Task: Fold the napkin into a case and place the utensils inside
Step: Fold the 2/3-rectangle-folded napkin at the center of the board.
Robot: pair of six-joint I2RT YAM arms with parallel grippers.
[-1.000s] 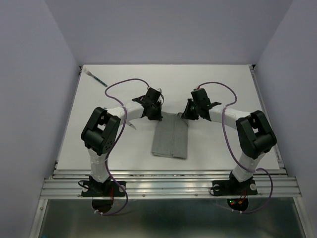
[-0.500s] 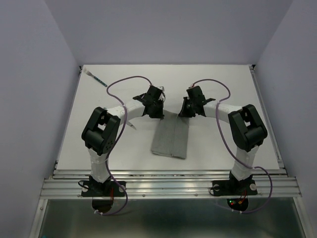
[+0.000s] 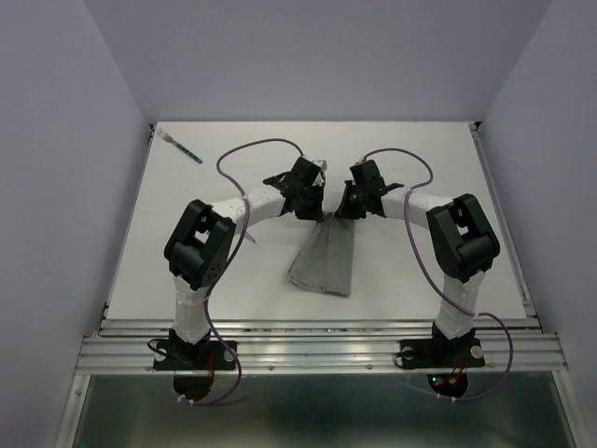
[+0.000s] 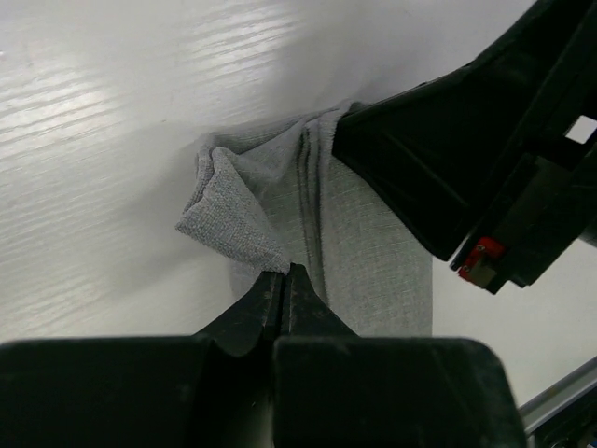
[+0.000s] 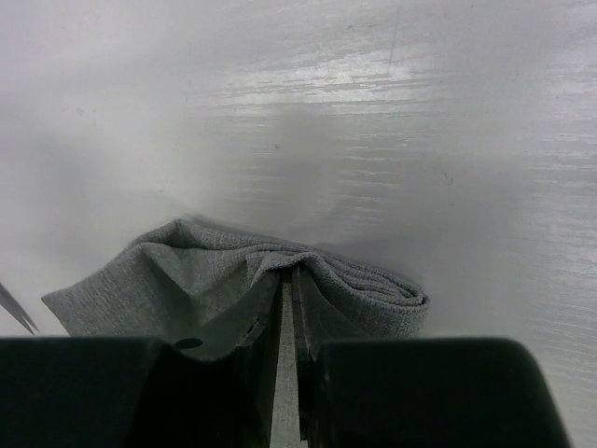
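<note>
Counter [image 3: 420, 159]: folded grey napkin [image 3: 325, 261]. Left fingers [image 4: 256, 308] closed, pinching the napkin's far-left corner. Right fingers [image 5: 256, 336] pinch the middle of its far edge. One utensil [image 3: 184, 149] lies well beyond the napkin, far-left. Best hold the far edge still with the right and fold the left corner over to the right.

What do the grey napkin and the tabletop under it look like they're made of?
Napkin: woven fabric, matte grey, possibly cotton or a blend; a fine weave shows and it bunches into soft layered folds. Tabletop: hard white board with a slight sheen, perhaps laminate or painted wood; faint straight grain lines and soft light reflections show.
</note>
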